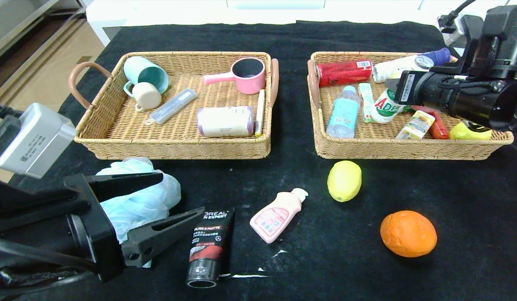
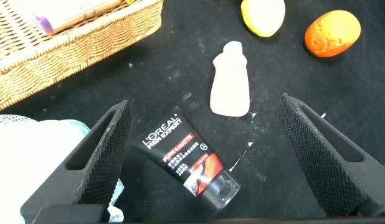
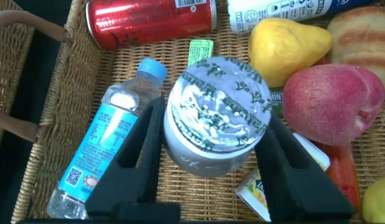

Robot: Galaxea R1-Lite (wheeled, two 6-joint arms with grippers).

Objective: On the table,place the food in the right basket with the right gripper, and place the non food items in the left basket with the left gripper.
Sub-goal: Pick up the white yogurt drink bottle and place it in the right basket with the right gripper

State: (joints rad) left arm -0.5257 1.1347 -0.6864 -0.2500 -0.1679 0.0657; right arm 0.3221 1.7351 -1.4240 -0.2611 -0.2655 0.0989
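My right gripper (image 1: 393, 91) hangs over the right basket (image 1: 408, 151), opening around a white AD drink bottle (image 3: 216, 115) with a foil lid (image 1: 383, 108). My left gripper (image 1: 183, 194) is open and empty low over the front left of the table. A black L'Oreal tube (image 2: 183, 158) lies below its fingers (image 2: 105, 149), apart from both. A blue bath sponge (image 1: 137, 196) sits beside the left finger. A pink bottle (image 1: 278, 215), a lemon (image 1: 344, 180) and an orange (image 1: 408, 233) lie on the black cloth.
The left basket (image 1: 179, 149) holds cups, a pink pot, a white roll and flat packs. The right basket holds a red can (image 3: 152, 22), a water bottle (image 3: 105, 155), a pear (image 3: 286, 50), a reddish fruit (image 3: 332, 102) and packets.
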